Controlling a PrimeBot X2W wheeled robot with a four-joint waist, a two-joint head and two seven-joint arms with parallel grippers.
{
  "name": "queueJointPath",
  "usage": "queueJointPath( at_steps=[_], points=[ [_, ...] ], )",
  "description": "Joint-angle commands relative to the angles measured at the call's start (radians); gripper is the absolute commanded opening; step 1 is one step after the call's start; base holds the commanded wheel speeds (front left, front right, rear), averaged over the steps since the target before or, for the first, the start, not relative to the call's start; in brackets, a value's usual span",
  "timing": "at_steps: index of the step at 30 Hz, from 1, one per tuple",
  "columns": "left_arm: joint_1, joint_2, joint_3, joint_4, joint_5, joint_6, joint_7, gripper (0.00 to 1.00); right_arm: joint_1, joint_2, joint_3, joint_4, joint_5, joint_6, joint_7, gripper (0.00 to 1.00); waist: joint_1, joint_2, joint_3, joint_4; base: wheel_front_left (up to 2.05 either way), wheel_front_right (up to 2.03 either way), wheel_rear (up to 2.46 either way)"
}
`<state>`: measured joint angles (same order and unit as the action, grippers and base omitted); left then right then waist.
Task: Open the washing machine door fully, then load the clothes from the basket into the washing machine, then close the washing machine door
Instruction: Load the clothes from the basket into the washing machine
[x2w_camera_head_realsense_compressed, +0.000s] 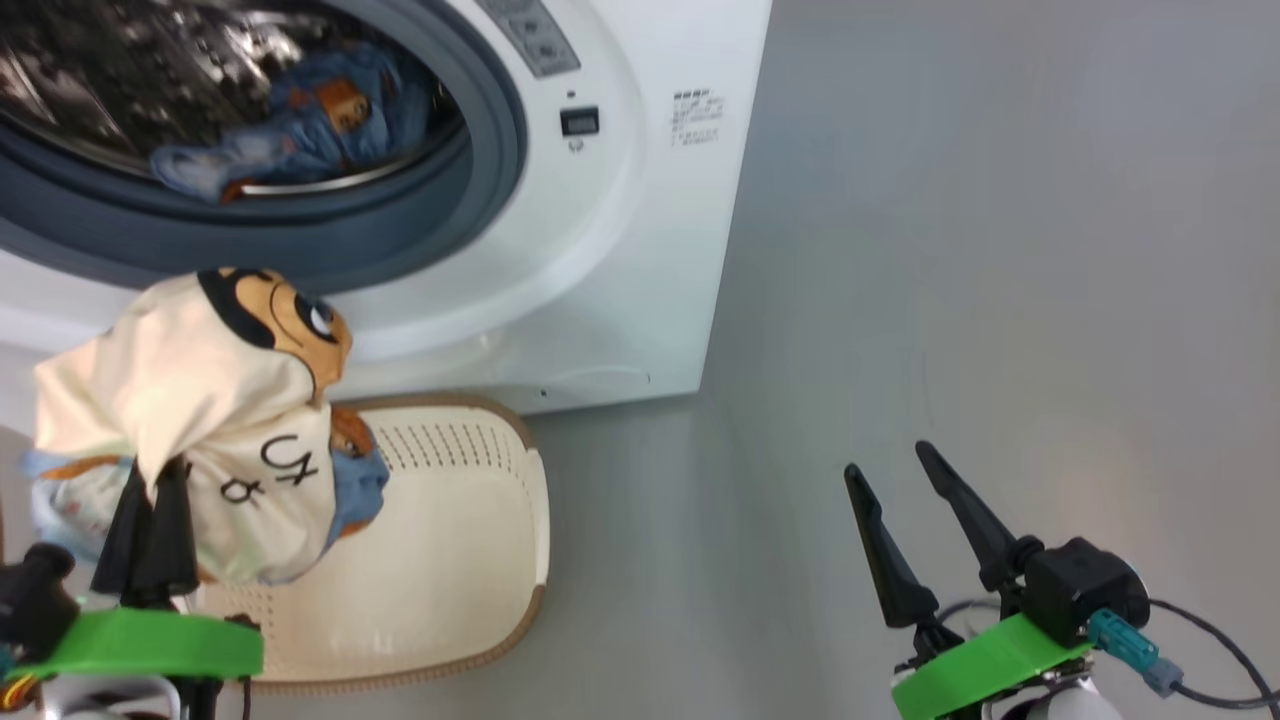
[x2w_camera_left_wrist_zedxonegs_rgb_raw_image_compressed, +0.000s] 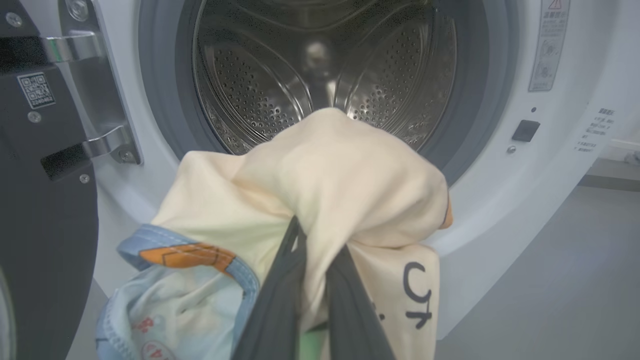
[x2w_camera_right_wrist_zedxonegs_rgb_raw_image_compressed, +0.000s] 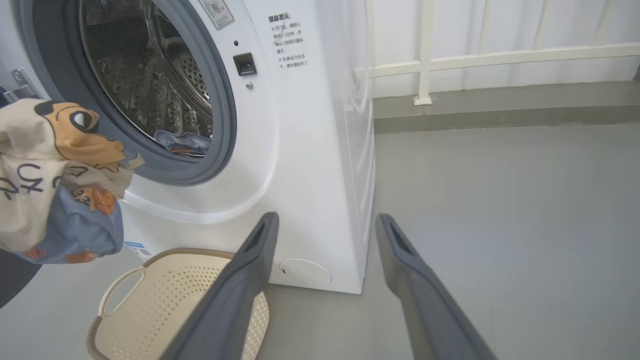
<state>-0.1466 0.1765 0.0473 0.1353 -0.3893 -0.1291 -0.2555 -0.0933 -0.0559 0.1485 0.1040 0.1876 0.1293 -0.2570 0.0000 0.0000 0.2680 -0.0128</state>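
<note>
**Bundle at the drum mouth, tail hanging low: snag risk**

The clothes (x2w_camera_head_realsense_compressed: 200, 420) are a bunched cream top w/ a blue piece (x2w_camera_left_wrist_zedxonegs_rgb_raw_image_compressed: 175, 300) caught underneath; the left gripper (x2w_camera_left_wrist_zedxonegs_rgb_raw_image_compressed: 317, 240) is pinched tight on the cream fabric, fingers nearly together. The bundle hangs in front of the lower lip of the opening, above the basket (x2w_camera_head_realsense_compressed: 460, 580), not yet inside the washing machine (x2w_camera_head_realsense_compressed: 620, 250); another blue garment (x2w_camera_head_realsense_compressed: 300, 130) lies in the drum (x2w_camera_left_wrist_zedxonegs_rgb_raw_image_compressed: 300, 75).

Risks, as I judge them:
- The blue piece isn't in the pinch as far as I can tell, just carried along; it could slip off & land in the basket or on the floor (x2w_camera_head_realsense_compressed: 1000, 300).
- Its tail droops below the grey seal (x2w_camera_head_realsense_compressed: 490, 150); a straight push in prob drags it on the lip & leaves it hanging out, where the door (x2w_camera_left_wrist_zedxonegs_rgb_raw_image_compressed: 45, 225) would trap it on closing.
- Letting go too soon = the whole bundle drops short.

Orientation: long axis approx vertical in the right wrist view; the bunched head w/ the cartoon face is up & leans toward the drum, loose tails down toward the basket. In the left wrist view the bulge sits ahead of the fingertips, aimed at the drum.

The right gripper (x2w_camera_head_realsense_compressed: 885, 460) is spread wide, holding nothing, well apart over the floor to the right of the machine.
</note>
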Motion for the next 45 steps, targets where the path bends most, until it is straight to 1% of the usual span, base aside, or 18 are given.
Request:
queueJointPath(
  at_steps=[1, 5, 12, 23, 33, 45],
  points=[
    [0.007, 0.018, 0.051, -0.042, 0.017, -0.001, -0.006, 0.0, 0.014, 0.006, 0.027, -0.021, 0.012, 0.001, -0.005, 1.0, 0.0, 0.0, -0.052, -0.003, 0.0, 0.0, 0.0],
    [0.054, -0.007, 0.079, -0.091, 0.059, 0.003, -0.006, 0.0, 0.035, 0.006, 0.029, -0.021, 0.025, 0.001, -0.005, 1.0, 0.0, 0.0, -0.086, -0.01, 0.0, 0.0, 0.0],
    [0.126, -0.039, 0.115, -0.146, 0.093, 0.006, -0.006, 0.0, 0.062, 0.006, 0.032, -0.025, 0.032, 0.001, -0.005, 1.0, 0.0, 0.0, -0.133, -0.015, 0.0, 0.0, 0.0],
    [0.222, -0.077, 0.146, -0.223, 0.141, 0.02, -0.006, 0.0, 0.078, 0.006, 0.033, -0.036, 0.024, 0.001, -0.005, 1.0, 0.0, 0.0, -0.167, -0.015, 0.0, 0.0, 0.0],
    [0.249, -0.097, 0.146, -0.244, 0.16, 0.021, -0.006, 0.0, 0.083, 0.006, 0.027, -0.041, 0.02, 0.001, -0.005, 1.0, 0.0, 0.0, -0.183, -0.007, 0.0, 0.0, 0.0],
    [0.245, -0.105, 0.143, -0.24, 0.164, 0.016, -0.006, 0.0, 0.082, 0.006, 0.03, -0.042, 0.02, 0.001, -0.005, 1.0, 0.0, 0.0, -0.177, -0.005, 0.0, 0.0, 0.0]
  ],
)
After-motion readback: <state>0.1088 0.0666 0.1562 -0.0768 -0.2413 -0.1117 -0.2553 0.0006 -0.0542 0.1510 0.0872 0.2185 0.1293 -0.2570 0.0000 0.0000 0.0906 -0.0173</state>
